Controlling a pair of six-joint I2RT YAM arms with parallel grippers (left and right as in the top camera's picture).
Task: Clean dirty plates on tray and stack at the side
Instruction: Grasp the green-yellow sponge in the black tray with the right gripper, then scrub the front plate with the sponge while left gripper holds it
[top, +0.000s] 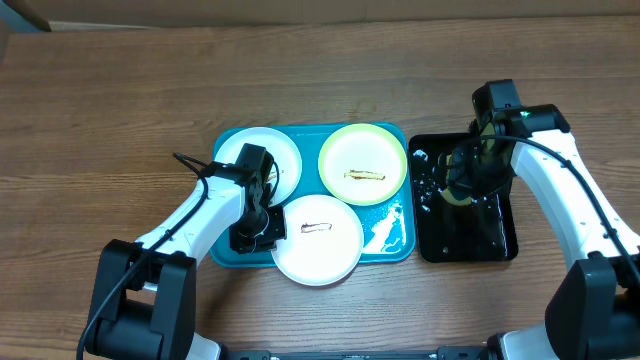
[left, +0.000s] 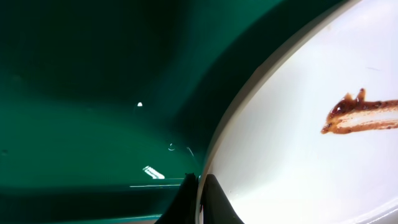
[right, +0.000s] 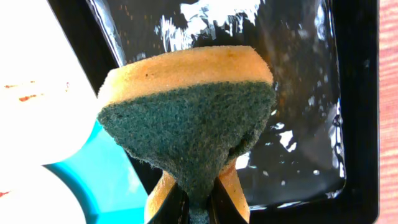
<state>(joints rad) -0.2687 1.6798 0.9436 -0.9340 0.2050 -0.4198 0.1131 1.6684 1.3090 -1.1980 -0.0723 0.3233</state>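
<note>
White and nearest of three smeared plates, the front white plate (top: 320, 240) sits at 6 o'clock on the one teal tray (top: 392, 238) and overhangs its near edge. The left gripper (left: 199, 182) is pinched on its 9 o'clock rim. Farther back, the rear white plate (top: 285, 150) lies at 10 o'clock and the yellow-green plate (top: 362, 163) at 2, their rims close. At the tray's 3 o'clock is one black tray (top: 470, 240), over which the right gripper (right: 198, 205) clamps one sponge (right: 186, 106). The wooden table (top: 320, 80) stretches beyond at 12.
</note>
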